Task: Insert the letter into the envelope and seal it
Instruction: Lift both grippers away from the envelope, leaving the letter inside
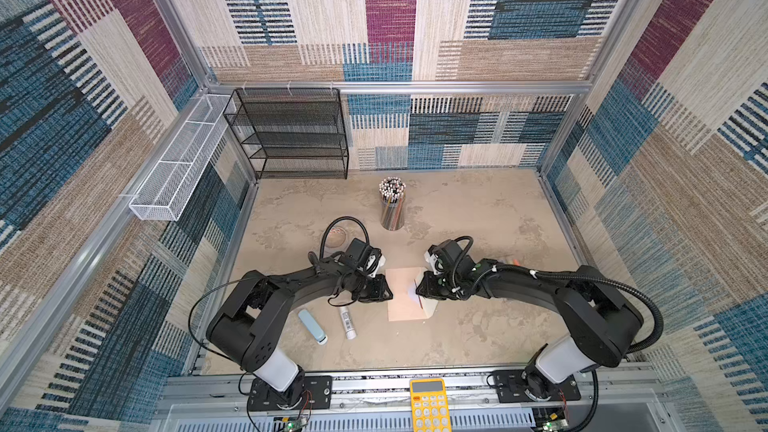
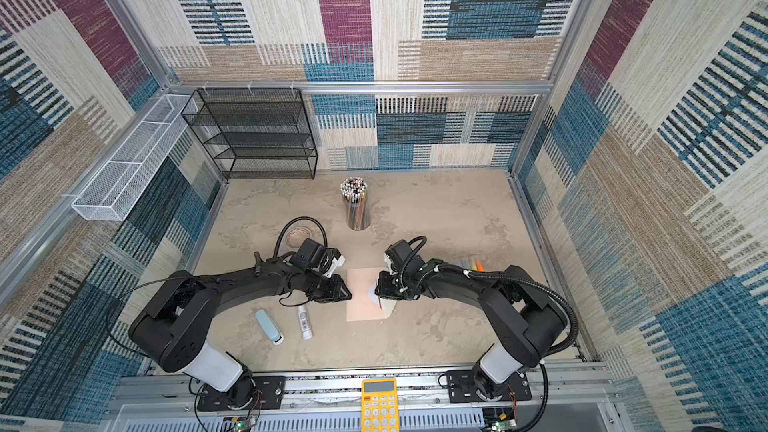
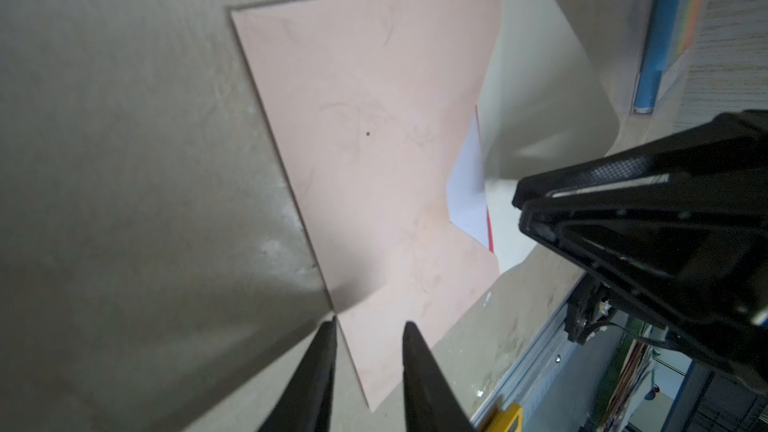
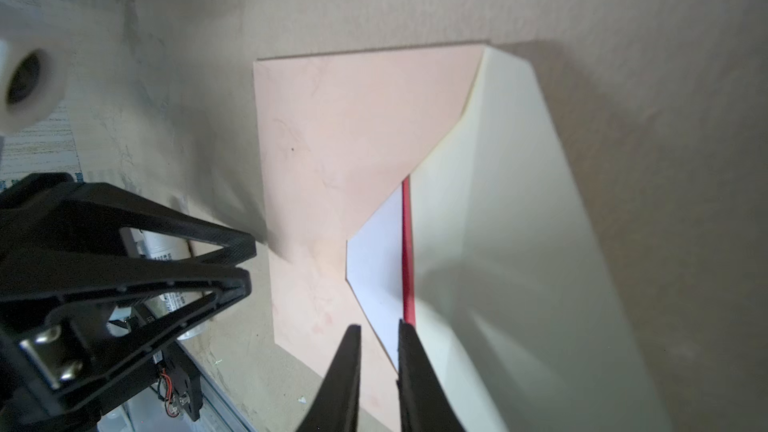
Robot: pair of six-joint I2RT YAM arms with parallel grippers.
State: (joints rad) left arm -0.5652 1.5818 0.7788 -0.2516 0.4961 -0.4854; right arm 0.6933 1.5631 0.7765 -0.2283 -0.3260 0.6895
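Centrally, envelope [image 1: 403,290]: pale peach-pink paper rectangle, flat on the mottled beige table [image 1: 478,334], between the two arms.
flap [image 4: 498,201]: cream-coloured, pointed, open; lifted off the table and curving upward on the side nearest the right arm.
letter [image 4: 380,263]: folded card, red outside and white inside, mostly inside the envelope; only a white wedge and a thin red edge showing at the mouth, just beside the flap.
left gripper [image 3: 370,328]: black fingers a little apart, tips down at the envelope's edge farthest from the flap; one tip at the paper's border, the other over the paper; nothing clamped between them.
right gripper [image 4: 378,326]: black fingers narrowly parted, tips at the exposed part of the letter, one finger right beside the red edge; no sheet seen pinched in the gap; contact with the flap impossible to tell.
pencil cup [image 1: 392,207]: clear cylinder packed with pencils, upright, behind the envelope.
glue stick [image 1: 347,322]: white tube, lying near the left arm.
pale blue oblong [image 1: 312,326]: lying just beside the glue stick.
calculator [image 1: 429,405]: yellow, on the front rail.
mesh shelf [image 1: 291,135]: black wire, against the back wall.
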